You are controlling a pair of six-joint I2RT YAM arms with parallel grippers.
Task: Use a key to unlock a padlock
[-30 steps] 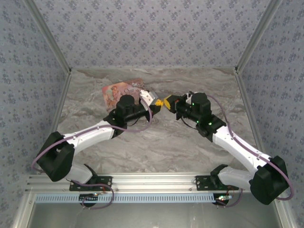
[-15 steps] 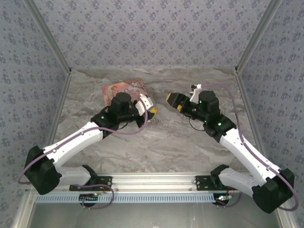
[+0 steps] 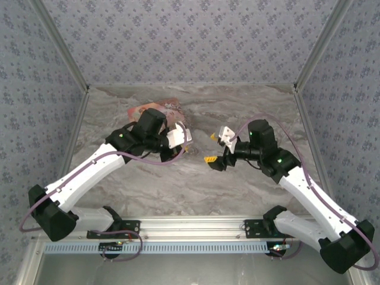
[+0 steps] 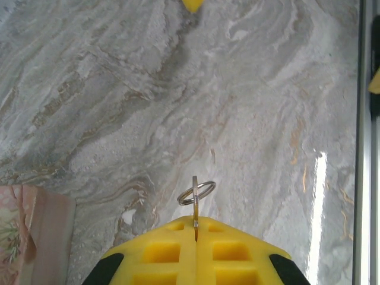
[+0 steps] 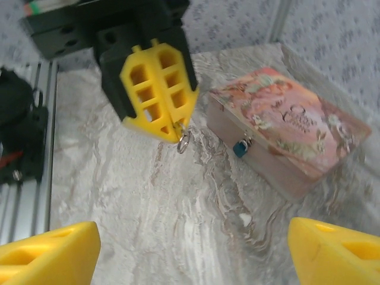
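Observation:
My left gripper (image 4: 195,222) is shut on a thin metal key (image 4: 195,205), seen edge-on, whose ring (image 4: 196,193) sticks out past the yellow fingertips. In the right wrist view the left gripper (image 5: 157,89) hangs above the marble floor, ring (image 5: 183,142) dangling. Just right of it the tiny blue padlock (image 5: 240,147) hangs on the front of the pink illustrated box (image 5: 291,133). My right gripper (image 5: 190,255) is open wide, its yellow fingers (image 5: 47,252) at both lower corners, nothing between them. From above, the left gripper (image 3: 187,141) and right gripper (image 3: 212,148) face each other, apart.
The pink box (image 3: 163,107) lies at the back left of the marble floor (image 3: 196,184), partly under the left arm. Patterned walls close in the back and both sides. An aluminium rail (image 3: 190,225) runs along the near edge between the arm bases.
The grippers, nearly touching a second ago, have drawn apart. The right gripper has moved slightly toward the near edge and rolled well round. The left wrist has shifted slightly toward the near edge.

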